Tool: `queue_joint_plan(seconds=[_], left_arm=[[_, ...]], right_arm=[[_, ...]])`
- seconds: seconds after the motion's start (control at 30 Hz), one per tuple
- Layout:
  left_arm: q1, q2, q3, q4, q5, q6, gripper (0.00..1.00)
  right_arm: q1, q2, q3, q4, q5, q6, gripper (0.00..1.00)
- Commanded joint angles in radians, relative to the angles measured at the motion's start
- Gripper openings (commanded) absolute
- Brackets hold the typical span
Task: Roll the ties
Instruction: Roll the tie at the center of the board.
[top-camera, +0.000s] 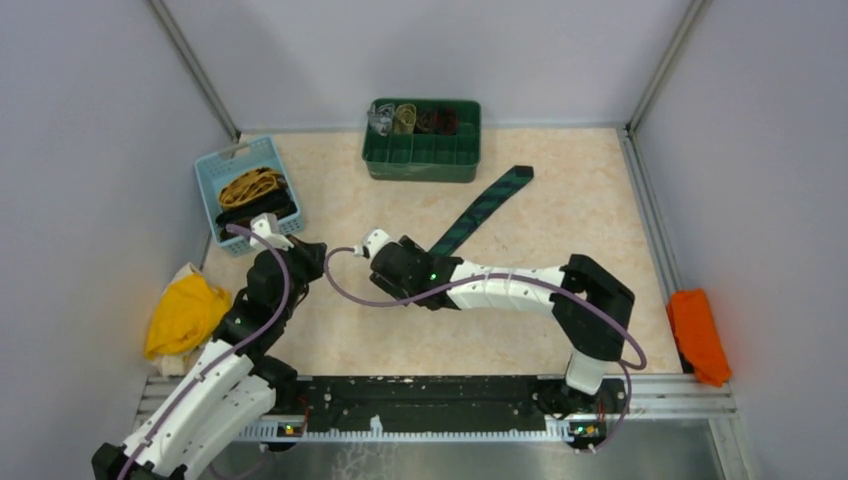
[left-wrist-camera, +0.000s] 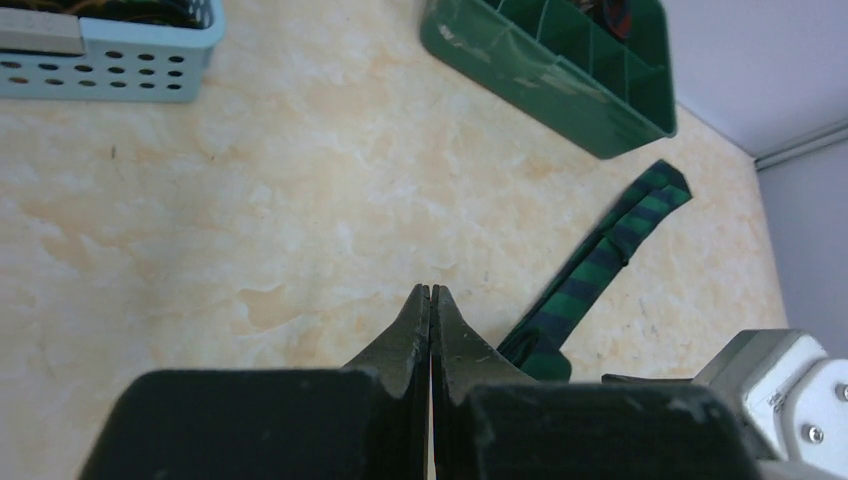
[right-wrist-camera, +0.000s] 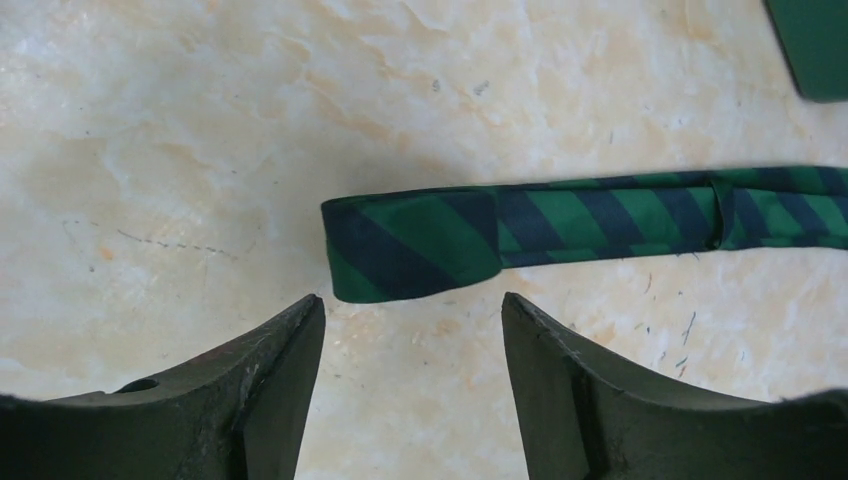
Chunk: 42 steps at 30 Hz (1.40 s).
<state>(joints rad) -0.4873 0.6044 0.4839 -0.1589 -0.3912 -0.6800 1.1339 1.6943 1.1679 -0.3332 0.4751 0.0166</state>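
Observation:
A dark green tie (top-camera: 485, 205) with navy stripes lies slantwise on the tabletop, its near end (right-wrist-camera: 415, 240) folded back over itself. My right gripper (right-wrist-camera: 412, 300) hovers open just short of that folded end, and its fingers (right-wrist-camera: 285, 370) hold nothing. In the top view the right gripper (top-camera: 405, 262) sits at the tie's lower end. My left gripper (left-wrist-camera: 431, 290) is shut and empty. It is to the left of the tie (left-wrist-camera: 600, 265) and apart from it, and the top view shows the left gripper (top-camera: 308, 256) beside the right one.
A light blue basket (top-camera: 213, 175) at the back left holds mustard-yellow (top-camera: 250, 184) and black ties. A green divided tray (top-camera: 422, 158) at the back holds rolled ties (top-camera: 420, 118) in its far row. A yellow cloth (top-camera: 185, 315) lies at the left edge, an orange cloth (top-camera: 697, 335) at the right.

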Motion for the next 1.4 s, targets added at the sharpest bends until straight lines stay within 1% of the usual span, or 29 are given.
queue_joint_plan(seconds=[0.0,0.4,0.57,0.8,0.87,1.03,1.13,1.2,1.3,1.37], left_arm=[[-0.002,0.007,0.006,-0.093,-0.058,0.013,0.00],[-0.001,0.045,0.000,-0.074,-0.039,0.029,0.00],[-0.001,0.051,-0.001,-0.077,-0.049,0.031,0.00],[0.000,0.057,-0.001,-0.064,-0.048,0.047,0.00],[-0.002,0.064,0.002,-0.059,-0.044,0.050,0.00],[-0.001,0.066,0.019,-0.076,-0.089,0.045,0.00],[0.001,0.069,0.029,-0.091,-0.131,0.032,0.00],[0.000,0.072,0.034,-0.094,-0.145,0.027,0.00],[0.004,0.084,0.057,-0.099,-0.161,0.025,0.00],[0.014,0.100,0.088,-0.113,-0.173,0.030,0.00]], right_arm=[[0.033,0.073,0.079,0.008,0.028,-0.071,0.66],[0.033,0.202,0.087,0.069,0.094,-0.125,0.67],[0.026,0.238,0.096,0.083,0.084,-0.126,0.67],[-0.029,0.280,0.105,0.061,0.032,-0.081,0.66],[-0.050,0.285,0.112,0.044,-0.004,-0.060,0.60],[-0.105,0.290,0.118,0.014,-0.097,0.004,0.39],[-0.112,0.283,0.118,0.016,-0.123,0.015,0.30],[-0.112,0.277,0.126,0.008,-0.150,0.026,0.27],[-0.112,0.267,0.146,-0.017,-0.222,0.052,0.19],[-0.112,0.261,0.173,-0.048,-0.291,0.087,0.16]])
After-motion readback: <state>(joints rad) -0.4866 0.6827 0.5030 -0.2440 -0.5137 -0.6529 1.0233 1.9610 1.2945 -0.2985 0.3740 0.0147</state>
